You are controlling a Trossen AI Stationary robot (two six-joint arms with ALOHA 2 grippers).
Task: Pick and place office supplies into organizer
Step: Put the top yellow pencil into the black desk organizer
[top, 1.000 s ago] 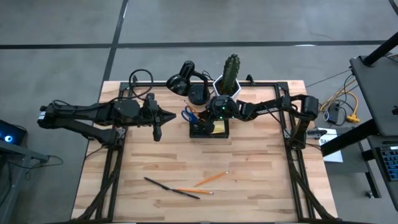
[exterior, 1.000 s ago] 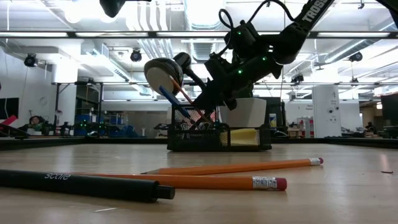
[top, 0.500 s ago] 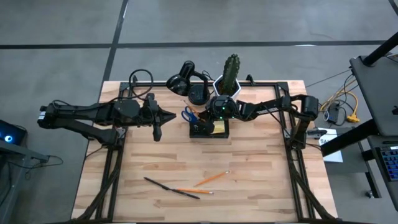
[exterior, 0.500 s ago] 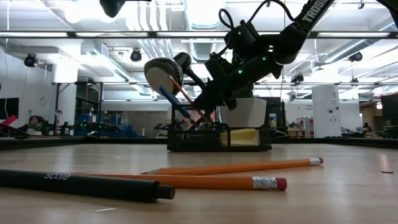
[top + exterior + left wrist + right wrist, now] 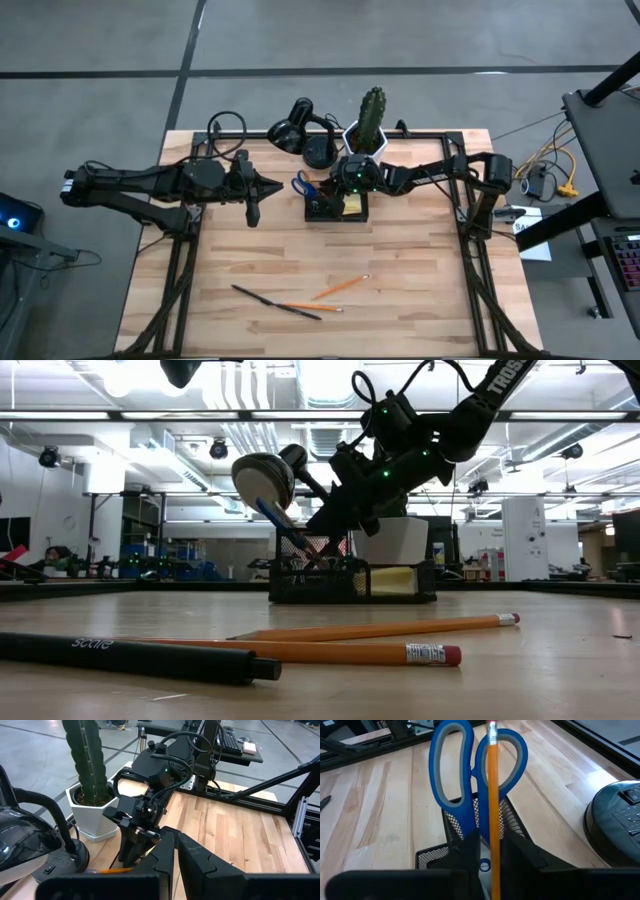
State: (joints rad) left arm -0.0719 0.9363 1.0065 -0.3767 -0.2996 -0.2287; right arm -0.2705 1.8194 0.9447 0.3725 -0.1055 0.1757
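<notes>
Between my right gripper's (image 5: 487, 865) fingers stands an orange pencil (image 5: 493, 795), upright in the black mesh organizer (image 5: 437, 854) just below them; I cannot tell whether they clamp it or stand slack. Blue-handled scissors (image 5: 454, 780) lean in the same compartment, right behind it. My left gripper (image 5: 252, 210) hangs closed, well off to the side. Two more pencils (image 5: 340, 287) and a pen (image 5: 268, 299) lie out on the open table.

Wooden table (image 5: 420, 270), black organizer (image 5: 337, 208), two pencils (image 5: 339, 287), pen (image 5: 276, 301), lamp (image 5: 300, 135), cactus pot (image 5: 366, 135)
</notes>
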